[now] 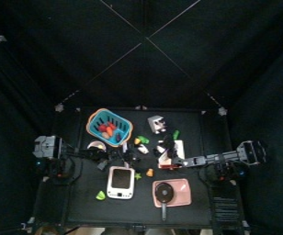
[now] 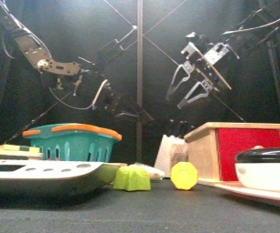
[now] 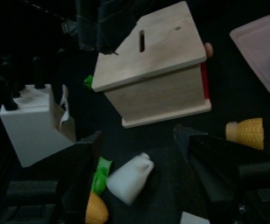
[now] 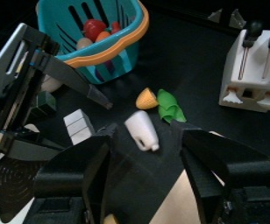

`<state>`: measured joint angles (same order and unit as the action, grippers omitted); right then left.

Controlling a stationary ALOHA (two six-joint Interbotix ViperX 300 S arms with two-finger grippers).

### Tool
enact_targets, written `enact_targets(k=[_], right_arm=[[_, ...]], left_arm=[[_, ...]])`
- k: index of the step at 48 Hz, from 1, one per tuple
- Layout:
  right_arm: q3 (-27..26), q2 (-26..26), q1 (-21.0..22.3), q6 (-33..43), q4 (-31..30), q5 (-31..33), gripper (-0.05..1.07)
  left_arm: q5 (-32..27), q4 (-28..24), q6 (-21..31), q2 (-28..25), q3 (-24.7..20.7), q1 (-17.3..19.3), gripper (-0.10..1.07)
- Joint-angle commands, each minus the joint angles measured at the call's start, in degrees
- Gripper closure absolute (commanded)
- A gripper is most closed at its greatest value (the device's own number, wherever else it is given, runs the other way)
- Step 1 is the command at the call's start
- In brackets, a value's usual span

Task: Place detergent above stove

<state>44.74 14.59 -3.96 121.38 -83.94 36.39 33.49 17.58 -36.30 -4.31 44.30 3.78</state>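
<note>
The detergent [image 3: 131, 178] is a small white bottle lying on the table between the wooden box [image 3: 155, 66] and the teal basket [image 4: 93, 39]. It also shows in the right wrist view [image 4: 144, 131] and the top view [image 1: 144, 147]. The stove [image 1: 171, 194] is a white appliance with a dark plate at the front left, also in the front view [image 2: 266, 178]. My left gripper [image 3: 135, 142] is open and empty above the detergent. My right gripper [image 4: 147, 150] is open and empty, hanging over it from the other side. Both hang raised in the front view, left [image 2: 101, 95] and right [image 2: 191, 86].
A white block [image 4: 254, 74] stands at the back. A pink tray with a pan sits right of the stove. A green piece [image 4: 173, 107] and an orange piece [image 4: 147, 99] lie beside the detergent. A yellow piece [image 2: 183, 175] lies near the front.
</note>
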Motion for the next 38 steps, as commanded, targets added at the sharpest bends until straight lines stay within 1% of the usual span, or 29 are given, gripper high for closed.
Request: enact_targets(k=[1, 14, 27, 38], right_arm=[[-0.88, 0.7, 0.0, -0.09, 0.18, -0.35, 0.17], [-0.88, 0.09, 0.18, -0.09, 0.79, -1.85, 0.17], [-1.41, -1.76, 1.32, 0.0, 1.05, -4.48, 0.17], [-2.72, -3.52, 2.37, 0.0, 1.23, -6.06, 0.17]], left_arm=[[0.26, 1.32, 0.09, 2.37, -0.62, -0.35, 0.0], [1.32, 6.77, -0.09, 5.8, 1.05, -1.76, 0.0], [4.75, 7.29, 0.0, 8.35, 3.08, -2.46, 0.0], [6.06, 8.44, 0.0, 10.11, 4.83, -2.64, 0.0]])
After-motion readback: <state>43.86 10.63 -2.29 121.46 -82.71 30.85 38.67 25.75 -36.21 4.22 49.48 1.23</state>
